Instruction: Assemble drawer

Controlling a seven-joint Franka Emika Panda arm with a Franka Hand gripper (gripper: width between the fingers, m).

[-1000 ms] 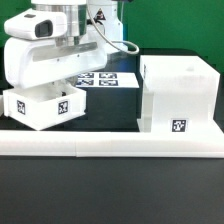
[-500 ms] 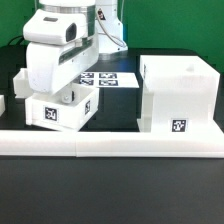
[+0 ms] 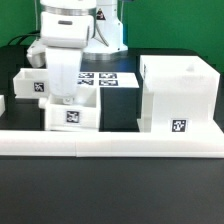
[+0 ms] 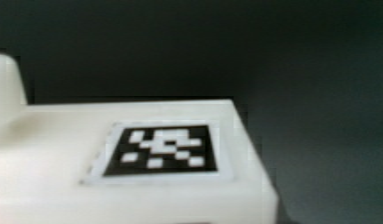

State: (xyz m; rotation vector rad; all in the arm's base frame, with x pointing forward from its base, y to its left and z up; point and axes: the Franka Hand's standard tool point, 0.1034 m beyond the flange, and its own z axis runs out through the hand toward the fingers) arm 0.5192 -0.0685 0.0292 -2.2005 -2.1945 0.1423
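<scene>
The large white casing (image 3: 178, 92) stands at the exterior view's right, with a tag low on its front. My gripper (image 3: 67, 98) reaches down into a small white open-top tray (image 3: 73, 113) left of the casing and is shut on its wall. The tray rests on or just above the black table, with a gap between it and the casing. A second small tray (image 3: 33, 86) sits behind it to the left. The wrist view shows a white tray face with a tag (image 4: 161, 151) close up. My fingers cannot be made out there.
The long white border wall (image 3: 110, 146) runs along the front of the parts. The marker board (image 3: 108, 77) lies flat behind the held tray. A small white piece (image 3: 3, 103) shows at the left edge. The arm's base stands at the back.
My gripper has moved toward the exterior view's right, carrying the tray with it closer to the casing. The second tray behind it has come into view.
</scene>
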